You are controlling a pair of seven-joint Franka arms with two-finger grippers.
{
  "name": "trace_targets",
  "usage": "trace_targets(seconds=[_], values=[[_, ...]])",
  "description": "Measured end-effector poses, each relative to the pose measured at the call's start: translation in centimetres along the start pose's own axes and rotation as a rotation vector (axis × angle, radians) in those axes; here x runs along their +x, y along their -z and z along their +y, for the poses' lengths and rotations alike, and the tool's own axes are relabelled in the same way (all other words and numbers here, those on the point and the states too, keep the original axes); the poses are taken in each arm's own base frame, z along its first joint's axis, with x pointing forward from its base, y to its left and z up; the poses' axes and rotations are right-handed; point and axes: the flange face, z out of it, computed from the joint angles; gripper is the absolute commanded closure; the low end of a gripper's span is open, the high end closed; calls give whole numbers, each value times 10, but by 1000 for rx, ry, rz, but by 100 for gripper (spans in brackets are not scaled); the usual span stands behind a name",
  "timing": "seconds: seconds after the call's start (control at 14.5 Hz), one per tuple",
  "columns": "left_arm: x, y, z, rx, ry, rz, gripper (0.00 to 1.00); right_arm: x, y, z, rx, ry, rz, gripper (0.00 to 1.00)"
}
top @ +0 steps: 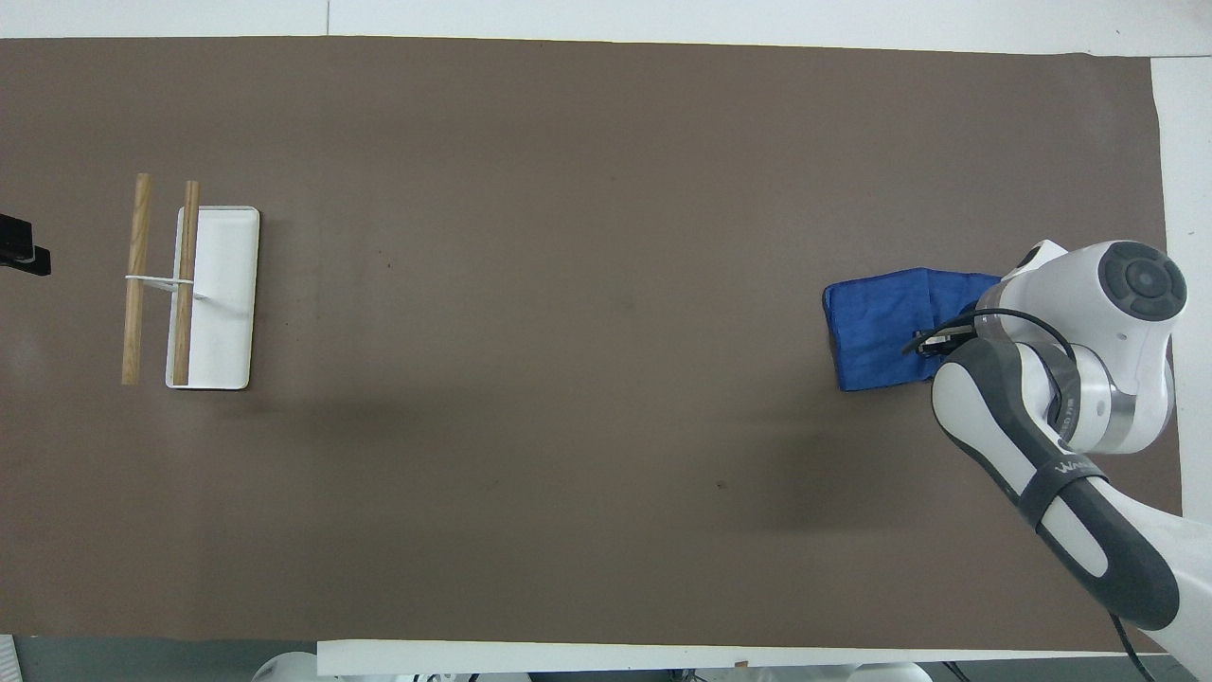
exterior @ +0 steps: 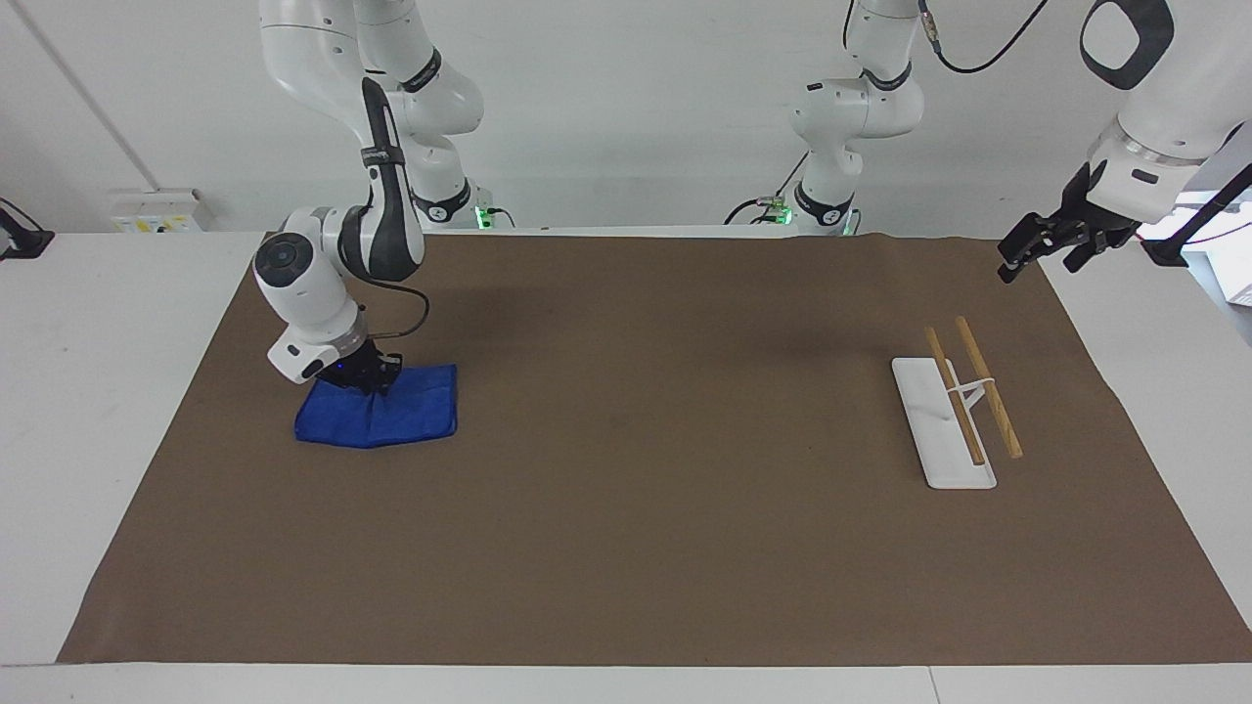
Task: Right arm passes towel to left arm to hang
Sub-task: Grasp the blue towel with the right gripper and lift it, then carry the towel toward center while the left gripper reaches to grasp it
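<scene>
The royal-blue towel (exterior: 381,418) (top: 881,327) lies on the brown mat at the right arm's end of the table, bunched up near its middle. My right gripper (exterior: 369,381) (top: 933,343) is down on that spot, shut on a pinch of the towel; the arm's wrist hides part of the cloth in the overhead view. My left gripper (exterior: 1051,242) (top: 21,246) hangs in the air over the mat's corner at the left arm's end, open and holding nothing, waiting.
A rack with two wooden rods (exterior: 973,391) (top: 161,279) on a white base (exterior: 929,430) (top: 227,294) stands at the left arm's end. The brown mat (exterior: 646,469) covers most of the table.
</scene>
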Motion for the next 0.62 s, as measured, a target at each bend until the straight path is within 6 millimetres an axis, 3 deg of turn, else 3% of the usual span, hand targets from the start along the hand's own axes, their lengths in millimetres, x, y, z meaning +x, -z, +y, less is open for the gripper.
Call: trace_targets(seconds=[0.21,0.42,0.62], values=[[-1,-2,-4,0,7,-3,0,10,19,-3,2,12,-34,100],[-1,-2,-15,-1,27,-3,0,32,75,-16,47,10,-79,100],[-2,-1,-16,-1,28,-2,0,48,132,-47,193,-17,-80,100]])
